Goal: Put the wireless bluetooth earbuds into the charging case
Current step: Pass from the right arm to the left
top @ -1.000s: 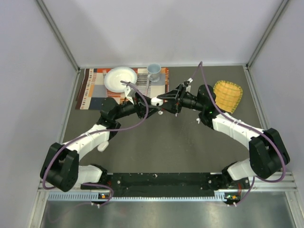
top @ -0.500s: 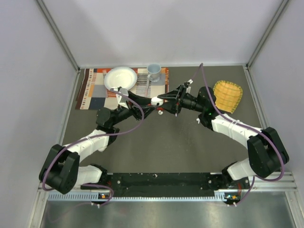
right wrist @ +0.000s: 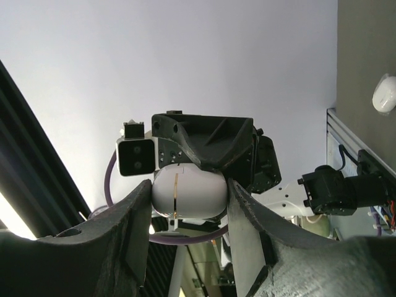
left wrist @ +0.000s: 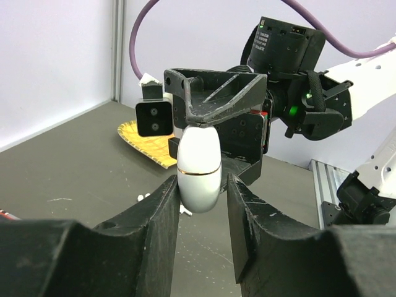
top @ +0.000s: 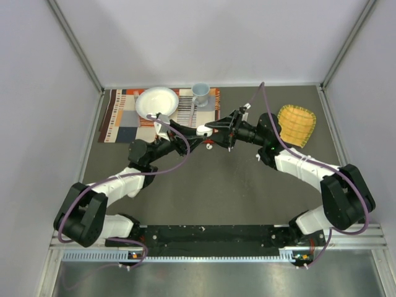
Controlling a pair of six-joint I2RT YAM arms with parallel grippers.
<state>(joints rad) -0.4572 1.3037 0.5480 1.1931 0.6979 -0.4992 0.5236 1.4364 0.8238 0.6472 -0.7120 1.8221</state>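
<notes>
Top external view shows both arms reaching inward so that they meet above the dark grey worktop (top: 216, 185), with the small smooth white pebble-shaped plastic case (top: 203, 130) held in the air between them, in front of the pale blue mug (top: 200, 93) and between the patterned orange-and-brown placemat (top: 120, 120) and the yellow woven cloth (top: 296, 124). A round white plate (top: 156, 101) sits on the placemat, beside the mug. In the right wrist view the right fingers (right wrist: 247, 229) are clamped on the case (right wrist: 189, 192), one black pad pressed against each side, its thin seam line running across between them. In the left wrist view the left fingers (left wrist: 158, 223) flank the lower end of the case (left wrist: 198, 167), which stands upright there with its upper end tucked into the opposing black fingers. One left pad touches the shell, while a thin dark sliver shows at the other, so I cannot tell whether the left fingers are actually gripping it. The case lid looks closed, with only the seam visible. Tiny white pieces (top: 210, 146) lie on the worktop just below the raised case, too small to make out their shape.
</notes>
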